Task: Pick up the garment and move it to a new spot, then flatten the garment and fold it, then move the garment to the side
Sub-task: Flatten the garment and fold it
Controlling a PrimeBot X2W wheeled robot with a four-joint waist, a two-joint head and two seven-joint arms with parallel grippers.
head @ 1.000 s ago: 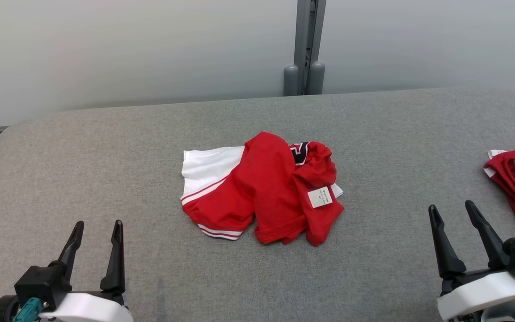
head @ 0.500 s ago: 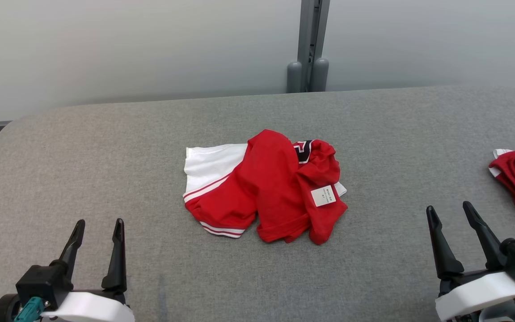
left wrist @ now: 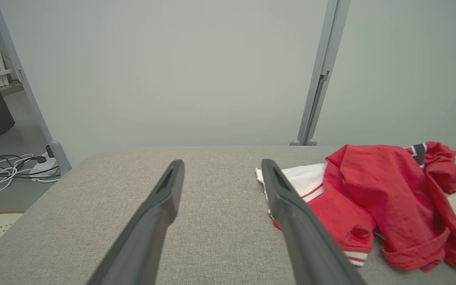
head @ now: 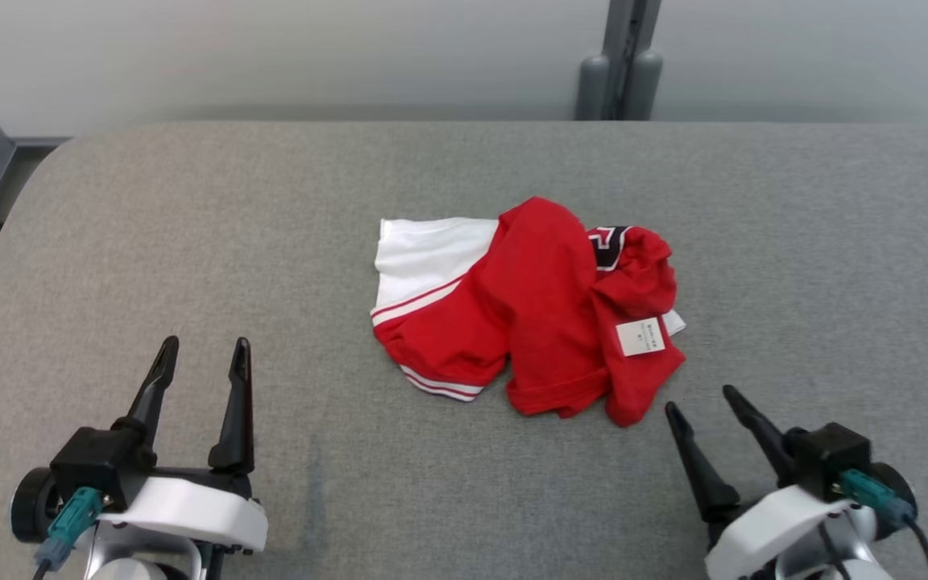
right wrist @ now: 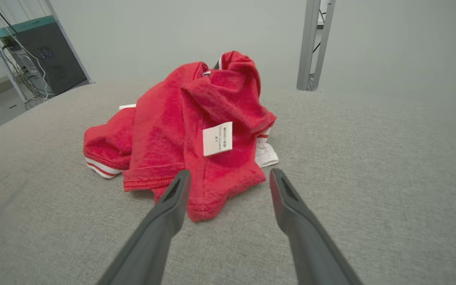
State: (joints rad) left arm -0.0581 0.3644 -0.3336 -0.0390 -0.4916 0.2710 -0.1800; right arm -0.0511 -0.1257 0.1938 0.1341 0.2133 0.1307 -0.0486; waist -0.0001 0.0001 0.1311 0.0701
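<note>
Two grippers are released, jaws spread wide, grasping nothing. Left gripper [head: 206, 344] is positioned toward the near-left corner of the table [head: 190, 209], well apart from the garment [head: 544, 306]. Right gripper [head: 701, 399] is by the near edge, fingertips just short of the red hem. Garment lies crumpled at table centre, white label [head: 640, 337] facing up.

Seen from the robot's head, the camera looks forward and steeply down over the grey counter [head: 190, 209], with the crumpled red-and-white shirt [head: 544, 322] at mid-distance and a grey post [head: 621, 56] beyond the far edge. The left wrist camera sits low, sighting along the left tool [left wrist: 223, 162], with the shirt off to its right. The right wrist camera, also low, faces the shirt from close over the right tool [right wrist: 230, 172]. All three views share shirt, counter and post.
</note>
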